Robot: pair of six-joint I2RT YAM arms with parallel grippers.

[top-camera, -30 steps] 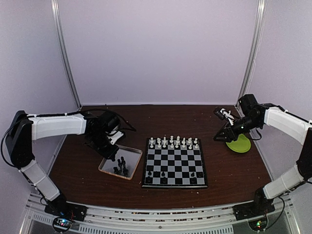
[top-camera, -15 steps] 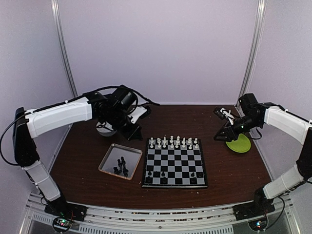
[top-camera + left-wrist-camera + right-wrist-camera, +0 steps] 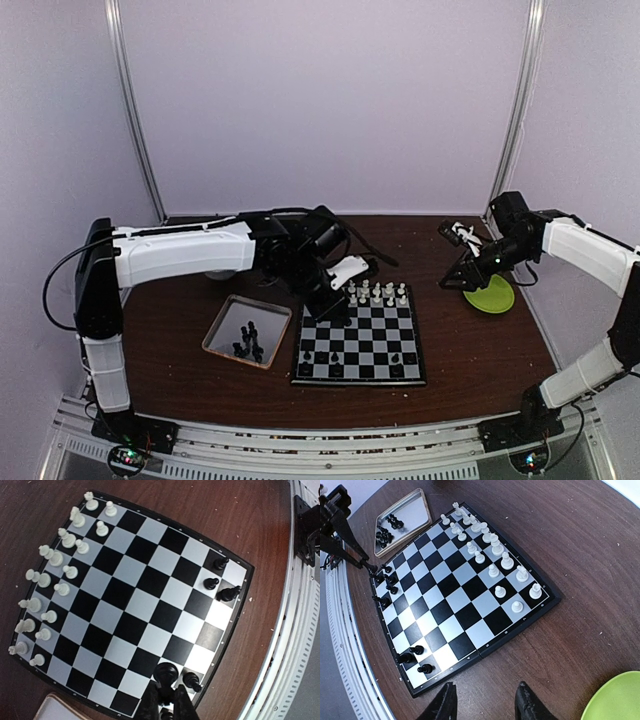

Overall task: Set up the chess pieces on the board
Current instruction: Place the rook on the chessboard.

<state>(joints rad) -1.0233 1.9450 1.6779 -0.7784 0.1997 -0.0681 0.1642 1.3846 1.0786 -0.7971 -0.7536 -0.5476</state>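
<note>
Left hand (image 3: 166,699): clamped on black pawn (image 3: 165,672), moved from tray (image 3: 263,304) to above board (image 3: 150,580) | right hand (image 3: 486,702): half-open, empty, unmoved

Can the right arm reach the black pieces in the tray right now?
Probably not: the tray lies across the board from the right gripper, with the left arm stretched in between them.
</note>
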